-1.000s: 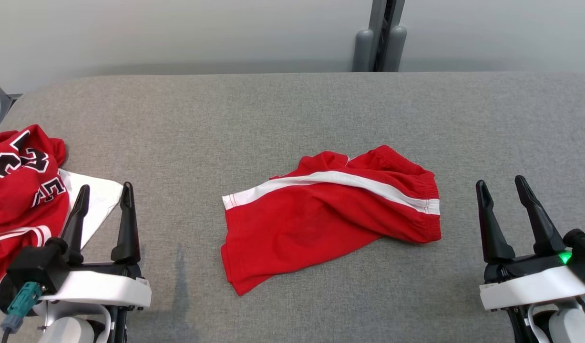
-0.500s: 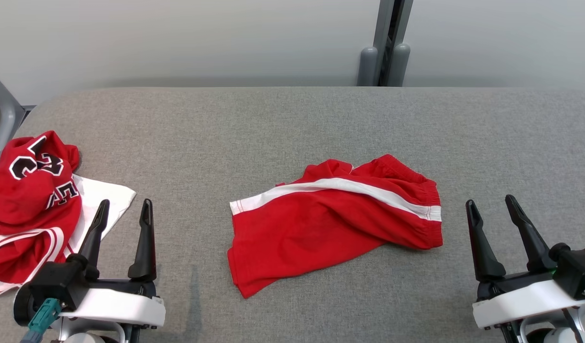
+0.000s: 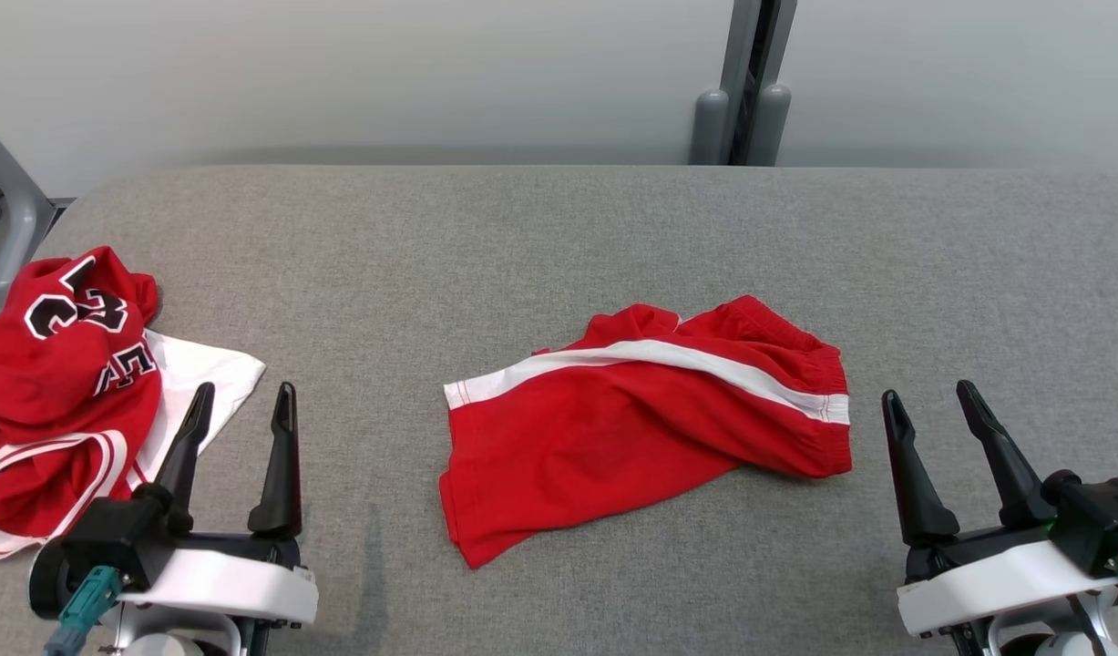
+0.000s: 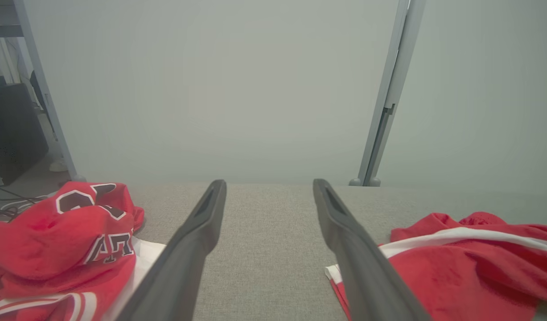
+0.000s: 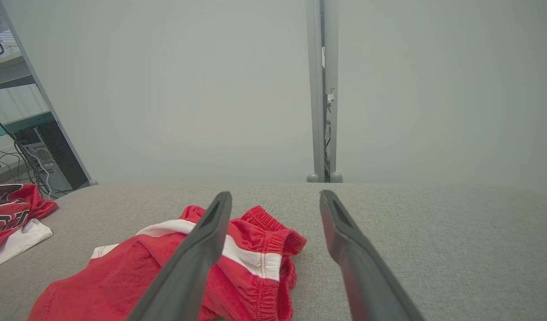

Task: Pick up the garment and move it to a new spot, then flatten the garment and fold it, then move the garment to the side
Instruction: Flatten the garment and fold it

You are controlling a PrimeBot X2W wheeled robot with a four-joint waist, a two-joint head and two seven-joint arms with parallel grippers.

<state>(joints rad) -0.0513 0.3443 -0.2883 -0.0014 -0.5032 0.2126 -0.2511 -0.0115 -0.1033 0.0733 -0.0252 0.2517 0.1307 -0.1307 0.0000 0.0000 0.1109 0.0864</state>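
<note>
The garment (image 3: 631,428), red shorts with a white side stripe, lies crumpled at the middle of the grey table (image 3: 431,255). My left gripper (image 3: 246,390) stands open near the front edge, well to the left of the shorts, nothing between its fingers. My right gripper (image 3: 927,392) is open too, just right of the elastic waistband, clear of the cloth. The left wrist view has the left gripper (image 4: 269,183) over bare table with the garment (image 4: 469,263) at the lower right. In the right wrist view the right gripper (image 5: 276,194) stands with the garment (image 5: 113,272) at the lower left.
A heap of red jersey with black lettering (image 3: 57,383) over a white cloth (image 3: 194,374) lies at the table's left edge, beside my left gripper. A grey post (image 3: 745,82) stands behind the table against a pale wall.
The head camera has shifted, so the whole picture sits a little lower and to the right. Both grippers show slightly lower and further inward, still open. The garment lies as before.
</note>
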